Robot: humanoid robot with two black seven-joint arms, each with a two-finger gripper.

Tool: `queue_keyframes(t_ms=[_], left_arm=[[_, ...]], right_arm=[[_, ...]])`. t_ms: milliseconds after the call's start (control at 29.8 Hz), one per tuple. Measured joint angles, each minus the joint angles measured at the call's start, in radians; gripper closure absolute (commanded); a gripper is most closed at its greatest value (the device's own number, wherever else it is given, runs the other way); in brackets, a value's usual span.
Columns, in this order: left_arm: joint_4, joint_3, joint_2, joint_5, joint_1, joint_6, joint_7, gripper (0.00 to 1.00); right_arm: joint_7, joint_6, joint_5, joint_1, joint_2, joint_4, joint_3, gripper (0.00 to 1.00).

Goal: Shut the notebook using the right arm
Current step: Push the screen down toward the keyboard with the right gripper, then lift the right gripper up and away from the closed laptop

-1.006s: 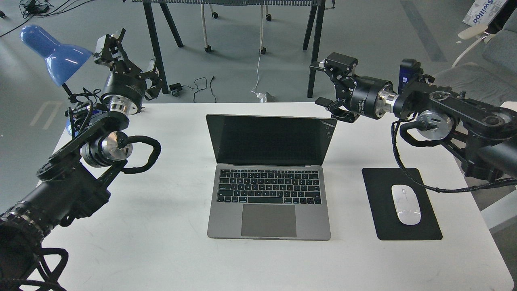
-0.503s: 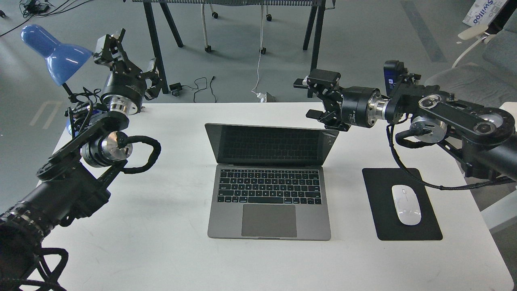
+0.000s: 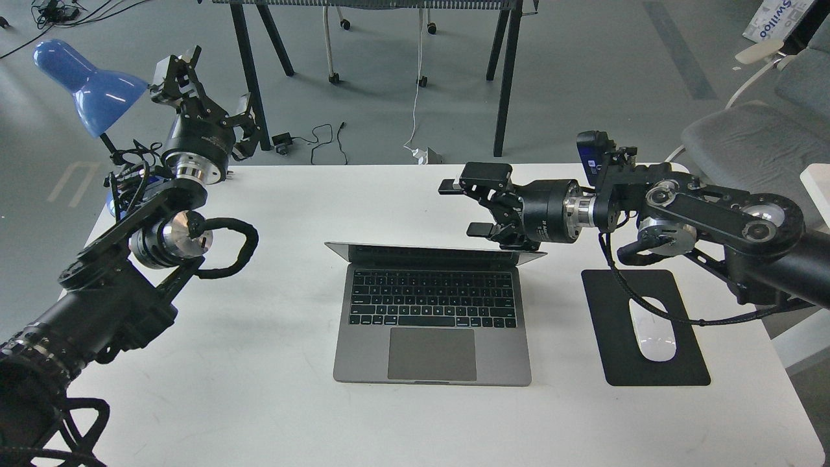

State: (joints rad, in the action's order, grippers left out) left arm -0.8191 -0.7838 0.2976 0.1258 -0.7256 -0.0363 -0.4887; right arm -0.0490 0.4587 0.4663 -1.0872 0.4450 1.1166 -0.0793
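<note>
The notebook is a space-grey laptop at the middle of the white table. Its lid is tilted far forward, so only a thin sliver of it shows above the black keys. My right gripper is open, its two fingers spread one above the other, just above and behind the lid's right top edge. The right arm reaches in from the right. My left gripper is raised at the far left, open and empty, far from the notebook.
A black mouse pad with a white mouse lies right of the notebook, under the right arm's cable. A blue desk lamp stands at the table's back left corner. A grey chair is beyond the right edge.
My right gripper has moved left and down, and the notebook's lid has swung forward from nearly upright to a steep forward tilt. The left arm has not moved.
</note>
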Motion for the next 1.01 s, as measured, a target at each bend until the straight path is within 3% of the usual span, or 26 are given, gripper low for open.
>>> queue_keyframes(t_ms=[536, 1006], left_arm=[[0.001, 0.0, 0.0, 0.0, 0.0, 0.0, 0.0, 0.0], [0.002, 0.0, 0.0, 0.0, 0.0, -0.001, 0.0, 0.0]], right_arm=[[0.03, -0.01, 0.008, 0.048, -0.012, 0.049, 0.195, 0.0], [0.043, -0.015, 0.02, 0.142, -0.012, -0.013, 0.211, 0.0]])
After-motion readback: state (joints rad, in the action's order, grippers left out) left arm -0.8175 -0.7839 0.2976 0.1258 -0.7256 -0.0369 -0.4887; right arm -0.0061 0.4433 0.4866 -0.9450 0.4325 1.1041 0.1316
